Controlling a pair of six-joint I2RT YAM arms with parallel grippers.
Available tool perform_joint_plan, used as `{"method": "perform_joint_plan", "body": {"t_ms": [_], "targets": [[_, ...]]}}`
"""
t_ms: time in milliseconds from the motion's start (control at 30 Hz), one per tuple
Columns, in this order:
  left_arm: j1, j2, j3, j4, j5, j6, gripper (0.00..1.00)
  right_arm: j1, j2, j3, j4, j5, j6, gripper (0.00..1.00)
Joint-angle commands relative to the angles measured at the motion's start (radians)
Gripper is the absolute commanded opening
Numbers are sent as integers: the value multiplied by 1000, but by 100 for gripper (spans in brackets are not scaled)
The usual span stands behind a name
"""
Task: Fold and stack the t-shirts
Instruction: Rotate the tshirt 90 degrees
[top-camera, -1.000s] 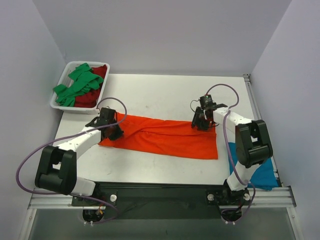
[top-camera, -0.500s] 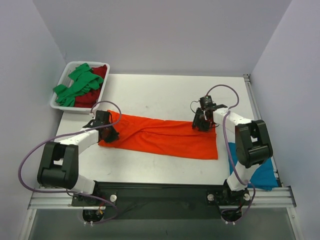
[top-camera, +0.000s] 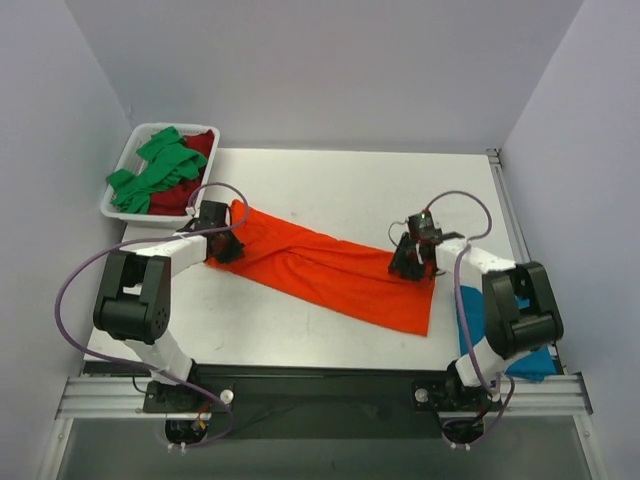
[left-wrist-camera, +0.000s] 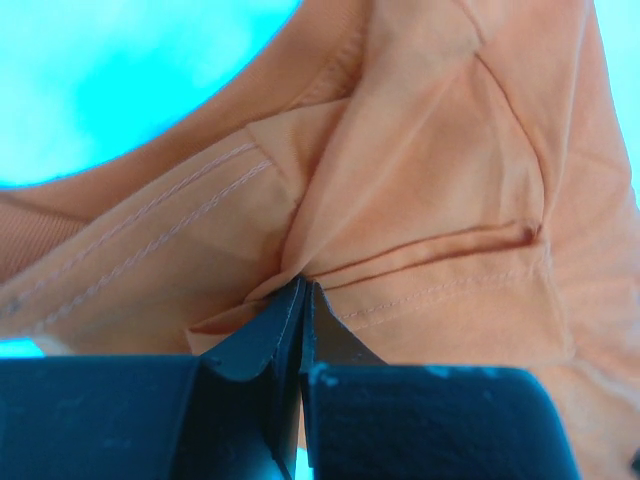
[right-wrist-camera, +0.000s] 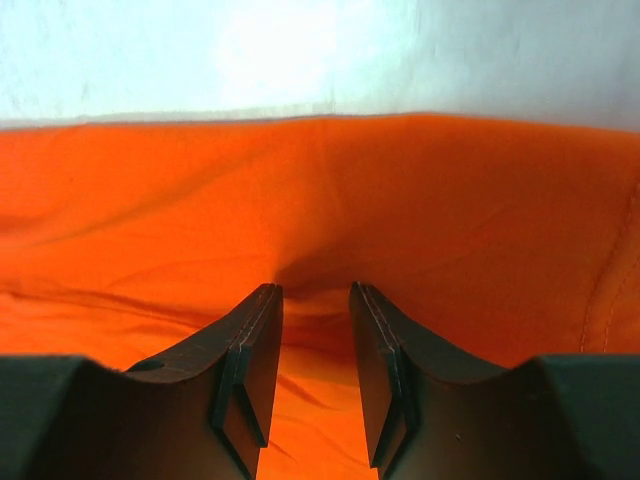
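A bright orange t-shirt (top-camera: 330, 275), folded into a long band, lies slanted across the table, from back left to front right. My left gripper (top-camera: 222, 243) is shut on a bunched fold at its left end; the wrist view shows the jaws (left-wrist-camera: 303, 285) pinching hemmed cloth (left-wrist-camera: 440, 180). My right gripper (top-camera: 410, 265) rests on the shirt's right part. In its wrist view the gripper (right-wrist-camera: 315, 290) is open, its tips pressing a dent into the orange cloth (right-wrist-camera: 320, 190). Green t-shirts (top-camera: 155, 175) and a dark red one (top-camera: 180, 197) lie in the tray. A teal blue one (top-camera: 530, 352) lies at the front right.
The white tray (top-camera: 112, 208) stands at the table's back left corner, close to my left gripper. The teal shirt lies beside the right arm's base, partly hidden by it. Grey walls enclose the table on three sides.
My left gripper has drawn the shirt's left end back. My right gripper has shifted nearer and slightly right. The orange band has turned from level to slanted.
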Motion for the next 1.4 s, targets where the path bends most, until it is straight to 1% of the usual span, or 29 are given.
{"method": "perform_joint_plan", "body": {"t_ms": [0,133,167,200,233,267,300,333,400,433,467,567,600,700,733,800,833,900,967,1033,1100,1133,1167,1200,1233,1267,1300,1333,1367], "targets": [[-12,112,140,-49,-36,32,9,50,-114,-163,15,-40,153,35],[-31,247,323,-78,-22,36,9,177,-302,-320,122,-1,328,35],[-43,273,360,-81,-19,41,9,255,-329,-346,154,12,392,35],[-47,333,401,-90,-10,42,9,296,-350,-380,176,29,431,35],[-52,367,496,-99,11,50,10,342,-379,-388,196,79,463,35],[-61,437,545,-118,21,53,10,399,-387,-390,208,102,494,35],[-67,470,600,-148,27,61,10,489,-387,-390,226,136,546,35],[-74,500,686,-161,30,64,10,542,-377,-374,236,171,574,35],[-86,583,769,-193,38,64,11,625,-349,-348,256,257,621,35],[-89,608,803,-196,68,64,11,692,-311,-313,269,283,635,35],[-92,655,873,-202,82,62,13,714,-286,-295,276,315,643,35],[-95,724,1007,-218,145,64,20,743,-178,-206,312,306,623,35],[-95,767,1042,-208,171,73,27,740,-123,-172,314,287,605,35],[-95,853,1185,-196,275,79,38,729,-43,-46,293,248,531,35],[-92,878,1229,-201,324,85,43,725,-30,-23,285,234,517,35],[-94,938,1366,-231,353,98,52,714,-22,33,270,216,476,35],[-91,953,1406,-227,396,101,58,708,-28,52,239,211,457,35],[-80,970,1484,-207,432,101,64,700,-54,81,199,220,399,36],[-66,949,1510,-170,478,98,71,684,-102,94,98,256,364,37],[-57,917,1514,-158,493,92,73,662,-157,72,26,262,354,38],[-52,852,1483,-141,508,87,73,630,-199,23,7,250,344,38],[-52,826,1433,-147,505,90,74,618,-240,-30,6,244,326,41],[-54,762,1391,-149,502,93,74,604,-255,-47,-5,239,312,41],[-60,724,1341,-123,502,98,73,584,-272,-63,-20,230,305,42],[-64,684,1273,-116,481,98,72,544,-298,-89,-20,215,257,44],[-70,600,1147,-112,464,93,71,518,-306,-89,-25,193,232,44],[-84,556,1065,-78,449,76,65,493,-311,-83,-39,169,207,44],[-95,512,991,-66,435,66,63,428,-312,-78,-45,149,169,44],[-104,420,823,-19,420,49,62,394,-312,-63,-37,121,143,44]]}}
